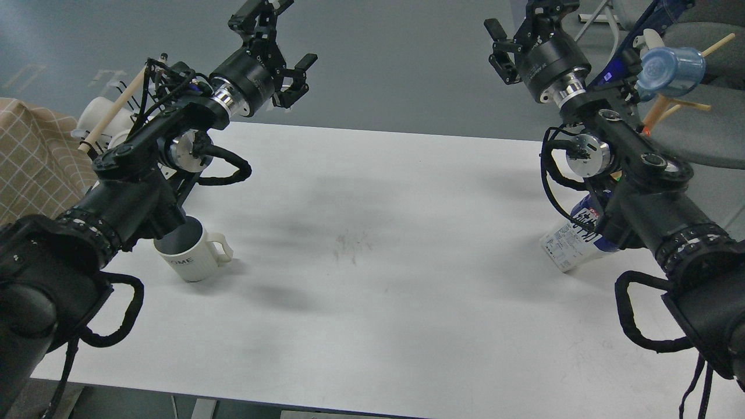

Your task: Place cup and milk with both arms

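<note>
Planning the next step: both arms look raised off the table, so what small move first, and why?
Probably lower the left gripper toward the mug. Both grippers are open, empty and high beyond the table; the right gripper is equally far from the milk carton. Mug and carton both stand under the arms, partly hidden.

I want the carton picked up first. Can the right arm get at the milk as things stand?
Probably yes: the right gripper is raised, open and empty, and the table around the milk looks free, though the arm's own forearm hides the carton's top.
</note>
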{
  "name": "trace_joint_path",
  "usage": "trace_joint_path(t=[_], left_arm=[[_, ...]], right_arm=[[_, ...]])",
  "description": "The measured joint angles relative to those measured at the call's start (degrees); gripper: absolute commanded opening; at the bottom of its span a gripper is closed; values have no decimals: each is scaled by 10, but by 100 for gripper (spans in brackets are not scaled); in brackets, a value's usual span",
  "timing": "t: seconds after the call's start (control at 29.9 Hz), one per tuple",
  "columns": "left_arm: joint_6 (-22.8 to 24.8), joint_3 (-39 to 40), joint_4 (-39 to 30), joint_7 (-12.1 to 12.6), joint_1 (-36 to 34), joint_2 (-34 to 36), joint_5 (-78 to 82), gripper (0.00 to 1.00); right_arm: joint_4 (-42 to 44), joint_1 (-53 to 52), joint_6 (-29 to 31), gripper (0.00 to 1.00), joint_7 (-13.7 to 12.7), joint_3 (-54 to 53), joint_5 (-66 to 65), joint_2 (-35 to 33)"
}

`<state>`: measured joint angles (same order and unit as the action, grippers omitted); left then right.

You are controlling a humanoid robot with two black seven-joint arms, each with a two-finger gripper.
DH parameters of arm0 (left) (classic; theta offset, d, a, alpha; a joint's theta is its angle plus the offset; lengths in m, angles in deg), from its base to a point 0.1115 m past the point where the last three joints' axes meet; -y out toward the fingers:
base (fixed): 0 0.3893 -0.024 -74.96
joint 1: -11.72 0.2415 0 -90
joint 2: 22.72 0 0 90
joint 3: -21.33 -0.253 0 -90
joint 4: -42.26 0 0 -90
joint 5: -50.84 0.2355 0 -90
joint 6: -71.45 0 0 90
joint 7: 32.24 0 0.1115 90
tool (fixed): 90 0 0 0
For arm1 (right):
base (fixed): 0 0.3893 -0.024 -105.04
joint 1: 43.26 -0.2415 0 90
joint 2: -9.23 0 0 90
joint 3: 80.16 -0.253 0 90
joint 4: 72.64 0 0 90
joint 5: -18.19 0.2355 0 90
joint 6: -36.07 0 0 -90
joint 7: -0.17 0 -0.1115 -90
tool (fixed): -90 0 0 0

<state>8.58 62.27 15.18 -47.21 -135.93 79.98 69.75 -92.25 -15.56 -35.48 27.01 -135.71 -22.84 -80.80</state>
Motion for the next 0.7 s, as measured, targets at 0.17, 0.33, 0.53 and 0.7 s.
trace_joint_path(t=[0.17,0.33,0.53,0.7], left_arm=[[-3,5,0,1,0,-3,-4,99],[-3,6,0,-3,3,-2,-5,99],[-1,6,-3,-5,4,-1,-5,99],[7,7,-7,-5,6,0,-8,99]], right_arm=[[0,-2,-9,100,-3,3,19,0],[0,-2,-10,100,-5,4,30,0],[3,-3,-4,100,-4,7,31,0],[11,-3,-2,100,1,7,32,0]])
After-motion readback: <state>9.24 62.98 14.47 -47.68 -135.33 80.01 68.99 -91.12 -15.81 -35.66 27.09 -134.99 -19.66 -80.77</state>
